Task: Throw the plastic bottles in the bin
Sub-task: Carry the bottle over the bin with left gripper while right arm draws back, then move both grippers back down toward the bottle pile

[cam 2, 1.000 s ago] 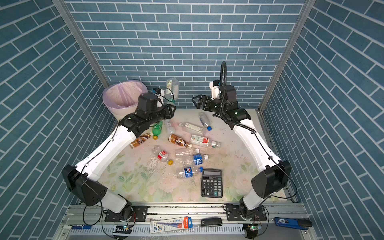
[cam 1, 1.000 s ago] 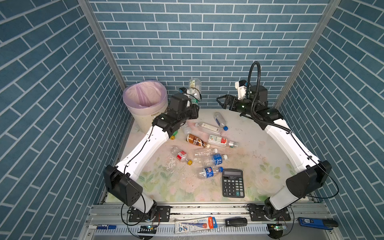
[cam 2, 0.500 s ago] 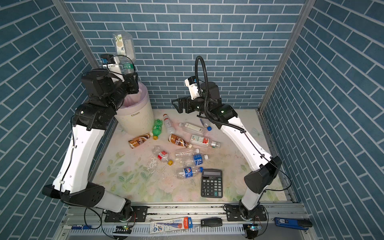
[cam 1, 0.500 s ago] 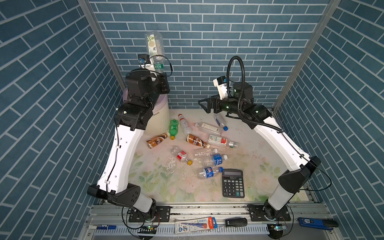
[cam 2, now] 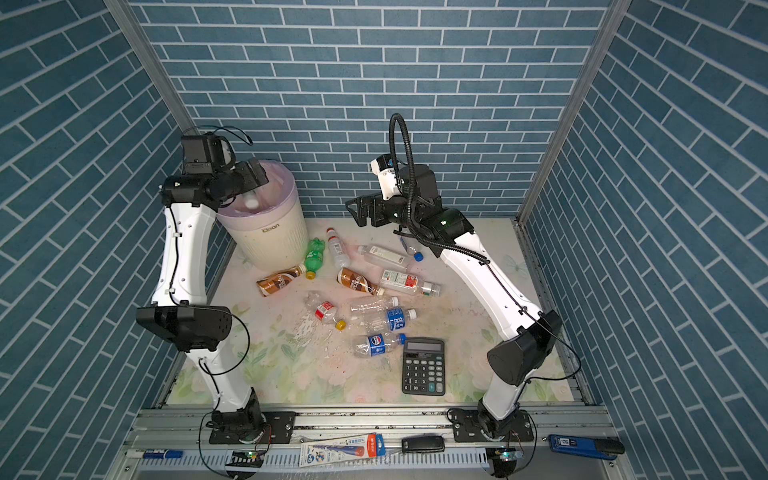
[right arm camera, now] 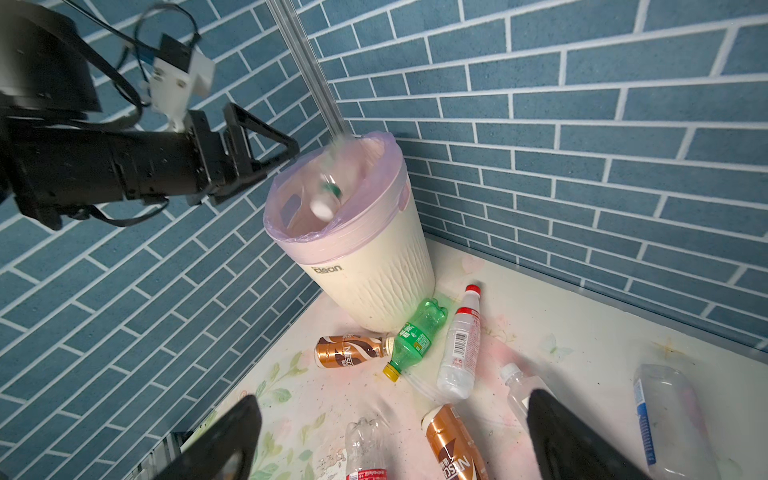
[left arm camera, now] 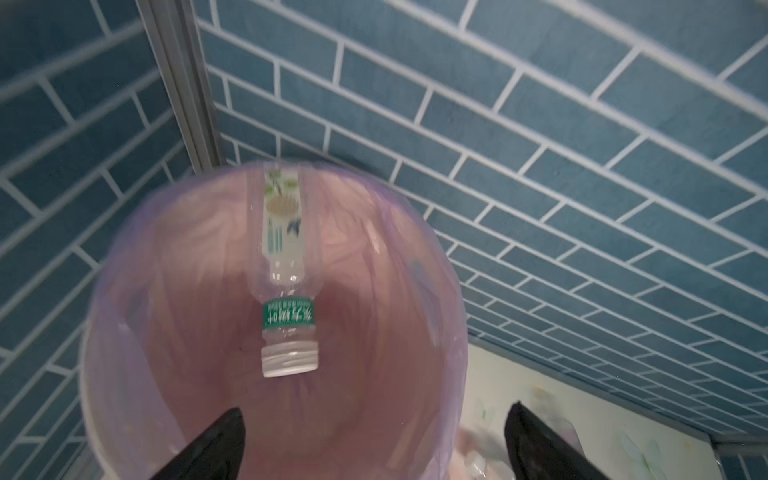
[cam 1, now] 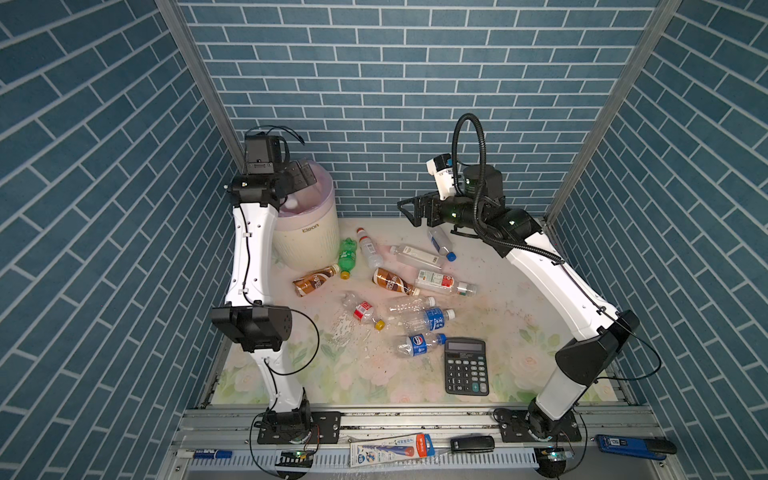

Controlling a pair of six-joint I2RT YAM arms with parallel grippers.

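Observation:
The cream bin (cam 1: 305, 239) (cam 2: 270, 241) (right arm camera: 374, 286) with its pink liner stands at the back left. My left gripper (cam 1: 305, 176) (cam 2: 257, 172) (left arm camera: 376, 407) hangs open just over its rim. A clear bottle with a green neck band (left arm camera: 286, 266) (right arm camera: 328, 195) is loose inside the bin's mouth, cap towards the gripper. My right gripper (cam 1: 405, 212) (cam 2: 353, 212) (right arm camera: 392, 397) is open and empty above the back of the table. Several plastic bottles lie on the mat, among them a green bottle (cam 1: 347, 255) and two brown coffee bottles (cam 1: 313, 282) (cam 1: 390, 280).
A black calculator (cam 1: 465, 365) (cam 2: 424, 365) lies at the front right of the mat, beside a blue-labelled bottle (cam 1: 417, 345). Brick walls close in the back and both sides. The bin sits tight in the back-left corner.
The left arm lifted a bottle from the table, swung it over the bin and opened; the bottle has dropped from its jaws. The right arm rose and stayed open.

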